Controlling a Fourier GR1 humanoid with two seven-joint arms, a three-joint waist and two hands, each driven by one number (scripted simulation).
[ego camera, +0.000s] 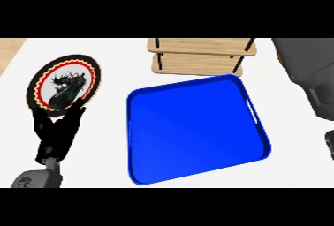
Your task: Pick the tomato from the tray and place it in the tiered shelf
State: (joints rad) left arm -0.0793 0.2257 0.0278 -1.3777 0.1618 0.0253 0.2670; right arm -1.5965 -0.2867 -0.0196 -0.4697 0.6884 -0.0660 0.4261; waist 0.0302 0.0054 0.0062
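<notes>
No tomato shows on the blue tray (195, 128) at centre, nor on the tiered shelf (199, 55) above. Left hand (55, 132), lower left, rests with fingers apart; right hand (330, 145), right edge: cannot tell. Likely soft and slippery, so cup its middle.

A blue tray (189, 128) lies in the middle of the white counter (114, 145), turned a little, with a slot handle in its right rim. Behind it, near the far edge, stands the wooden shelf (195, 46) with thin black posts, close to the tray but apart from it. At the left lies a round plate (93, 73) with a dark patterned rim; a dark green thing (64, 95) lies on it. The left hand (55, 132) rests at the lower left, fingers straight and pointing up, their tips over the plate's near edge. A big grey arm (306, 75) fills the right edge.
</notes>
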